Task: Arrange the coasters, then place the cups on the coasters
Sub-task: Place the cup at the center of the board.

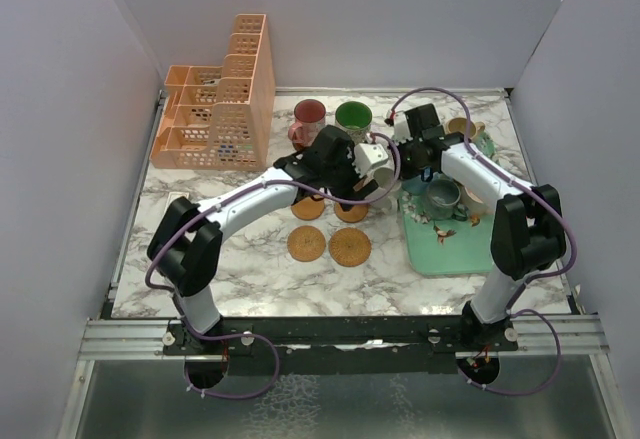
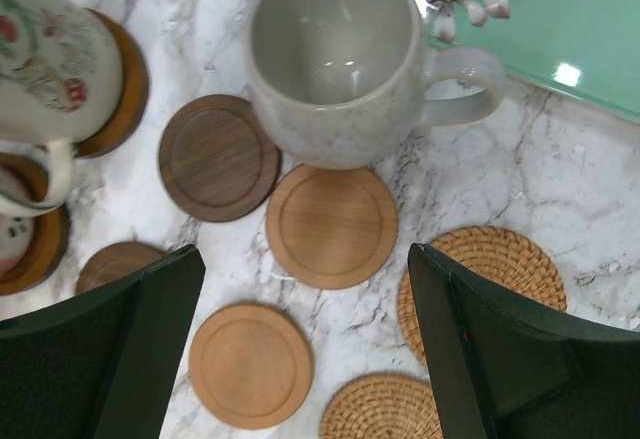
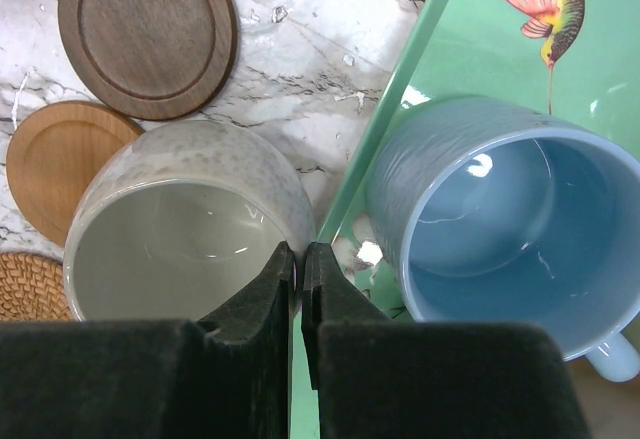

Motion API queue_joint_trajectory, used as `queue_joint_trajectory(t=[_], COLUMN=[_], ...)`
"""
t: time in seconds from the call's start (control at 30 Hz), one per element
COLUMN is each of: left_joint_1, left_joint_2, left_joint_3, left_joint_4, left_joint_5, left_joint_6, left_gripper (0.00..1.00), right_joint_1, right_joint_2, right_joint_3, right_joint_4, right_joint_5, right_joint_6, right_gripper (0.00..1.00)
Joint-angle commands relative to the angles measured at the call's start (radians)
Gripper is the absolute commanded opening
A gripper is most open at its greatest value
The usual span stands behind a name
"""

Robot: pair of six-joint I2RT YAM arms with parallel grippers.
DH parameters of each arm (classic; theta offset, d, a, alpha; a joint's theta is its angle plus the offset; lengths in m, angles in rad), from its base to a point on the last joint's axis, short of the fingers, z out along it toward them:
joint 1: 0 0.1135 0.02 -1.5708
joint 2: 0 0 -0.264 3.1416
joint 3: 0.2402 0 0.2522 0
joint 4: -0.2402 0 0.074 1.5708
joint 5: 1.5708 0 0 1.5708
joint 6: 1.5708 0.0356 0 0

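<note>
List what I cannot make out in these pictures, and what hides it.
- Top view: the left arm covers part of a coaster.
- Top view: the right arm hides part of the tray and the tan mug.
- Left wrist view: the floral mug is cut by the left edge.
- Right wrist view: the cream mug, pinched by the right claw, hides its own base; lifted or resting is unclear.

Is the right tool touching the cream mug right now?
Touching. In the right wrist view the right tool is pinched shut on the cream mug at its rim, one finger on each side of the wall.
</note>
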Motion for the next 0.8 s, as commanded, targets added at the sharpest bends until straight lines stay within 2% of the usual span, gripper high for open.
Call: queue_joint_trajectory(t=[0.0,0.37,0.77], left_joint_1=[-0.037,-0.048,-0.049], left_joint_2=[0.057,0.067,0.04], left_joint_3=[0.011,-0.076,-0.147], left_joint_4=[0.051,0.157,0.204], left_joint_5=[0.063,0.046,0.017], left_joint_6=[-0.065,-0.184,-0.2], left_gripper=[0.86,0.86,0.86], right_joint_1=[0.013,0.018,0.022], right_joint_2=[-0.041,-0.045,-0.066], right_joint_3=[-0.005,-0.038,-0.051], right_joint_4=[0.084,0.106,0.102], right_joint_5=[0.019,0.04,0.015], right_joint_6=[0.006,0.001,-0.002], right_gripper=[0.01,0.02,0.17])
